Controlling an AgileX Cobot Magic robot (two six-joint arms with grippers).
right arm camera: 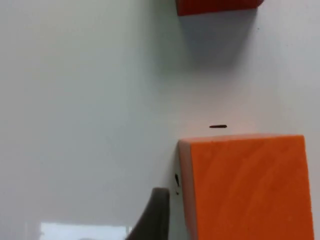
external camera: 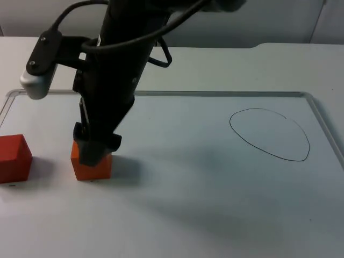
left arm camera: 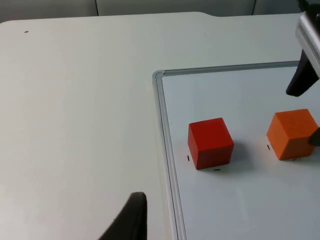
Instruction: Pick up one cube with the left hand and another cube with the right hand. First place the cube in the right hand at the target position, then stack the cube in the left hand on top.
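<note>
As far as can be told, barely out of the gate on this one. Nothing lifted, nothing placed, nothing stacked.

Orange cube point(external camera: 97, 167) sitting flat on the whiteboard point(external camera: 215, 94), toward its near left. Red cube point(external camera: 13, 158) just to the left of it, by the board's left rim. Both down on the surface and apart from each other.

Right gripper point(external camera: 94, 153) parked low over the orange cube, with its fingers spread on either side. Going by the right wrist view, a sliver of board between one fingertip point(right arm camera: 155, 217) and the cube's side, so open and not clamped on anything.

Left gripper point(left arm camera: 134, 216) waiting over the bare white table point(left arm camera: 75, 100) off the board's left edge, looking toward the red cube from a little way off. Can't tell how wide open, but clearly not on either cube.

Target presumably the pen-drawn loop point(external camera: 269, 134) on the far right of the board. Well apart from both cubes, with nothing inside it.

So, guessing at the to-do list:
- close on the orange cube and lift
- get the left side onto the red one
- carry orange across to the loop and set it down
- put red on top

Basically the whole job left, with only the approach to the first grab looking done.
</note>
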